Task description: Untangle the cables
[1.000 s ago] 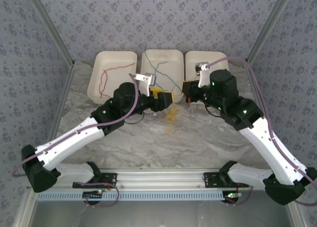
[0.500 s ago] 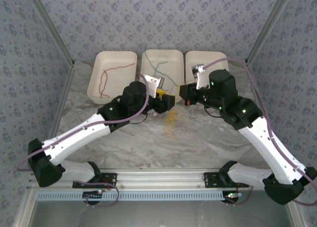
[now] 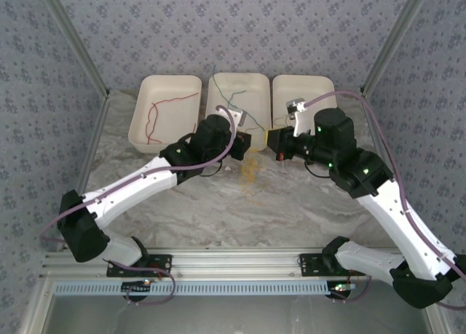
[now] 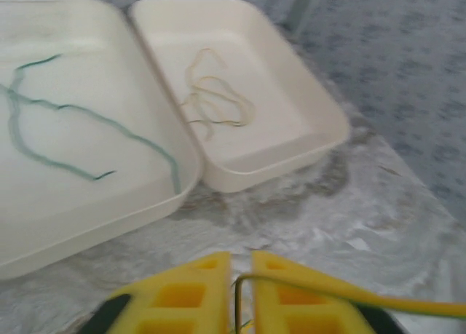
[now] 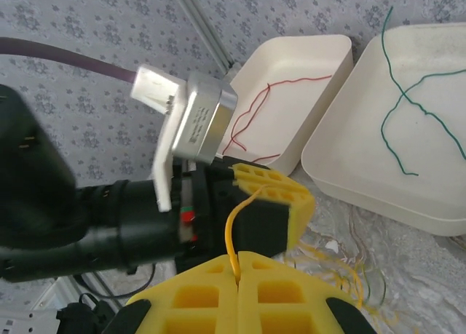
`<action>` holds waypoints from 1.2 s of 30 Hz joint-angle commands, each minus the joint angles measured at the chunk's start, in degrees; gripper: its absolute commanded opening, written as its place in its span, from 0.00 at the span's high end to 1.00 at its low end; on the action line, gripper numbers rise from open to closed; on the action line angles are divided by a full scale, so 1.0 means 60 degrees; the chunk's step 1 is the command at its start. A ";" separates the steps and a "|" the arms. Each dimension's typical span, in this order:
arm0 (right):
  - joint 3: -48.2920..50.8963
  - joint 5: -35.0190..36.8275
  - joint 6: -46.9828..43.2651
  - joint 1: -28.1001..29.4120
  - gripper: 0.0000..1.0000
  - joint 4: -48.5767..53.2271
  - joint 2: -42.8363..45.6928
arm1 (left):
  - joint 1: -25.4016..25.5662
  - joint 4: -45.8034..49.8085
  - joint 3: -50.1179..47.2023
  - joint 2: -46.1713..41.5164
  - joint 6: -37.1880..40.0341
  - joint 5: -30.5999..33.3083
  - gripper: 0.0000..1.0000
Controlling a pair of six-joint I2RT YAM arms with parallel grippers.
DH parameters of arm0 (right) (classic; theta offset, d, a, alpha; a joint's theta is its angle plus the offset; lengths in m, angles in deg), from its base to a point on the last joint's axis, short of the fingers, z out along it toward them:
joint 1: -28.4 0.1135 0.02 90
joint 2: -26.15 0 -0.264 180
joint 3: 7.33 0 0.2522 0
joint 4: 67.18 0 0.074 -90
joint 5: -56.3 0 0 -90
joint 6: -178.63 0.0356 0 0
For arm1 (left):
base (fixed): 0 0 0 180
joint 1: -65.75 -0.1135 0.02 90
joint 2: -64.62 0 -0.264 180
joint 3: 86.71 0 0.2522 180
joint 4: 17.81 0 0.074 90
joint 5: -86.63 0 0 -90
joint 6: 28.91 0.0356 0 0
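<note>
A loose tangle of yellow cables (image 3: 251,168) hangs over the marble table in front of the trays. One yellow cable (image 5: 230,228) arcs from the tip of my right gripper (image 5: 238,255), which is shut on it, across to my left gripper (image 5: 273,196). In the left wrist view the left gripper (image 4: 241,257) has its yellow fingers nearly together with that strand (image 4: 313,284) pinched in the slit and trailing off to the right. In the top view the left gripper (image 3: 246,142) and right gripper (image 3: 274,140) face each other just above the tangle.
Three white trays stand side by side at the back. The left tray (image 3: 138,123) holds a red cable (image 3: 154,116), the middle tray (image 3: 218,83) a green cable (image 4: 80,116), the right tray (image 4: 320,141) a coiled yellow cable (image 4: 218,101). Patterned walls enclose the table.
My left arm has swung right, up to the right gripper, and its jaws have closed on the yellow strand. The right gripper stayed shut and shifted slightly.
</note>
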 commanded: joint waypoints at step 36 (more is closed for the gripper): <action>0.0437 0.5235 -0.0325 0.0760 0.99 0.1402 -0.1306 | -0.0829 0.3012 0.0178 -0.3545 0.1184 0.1949 1.00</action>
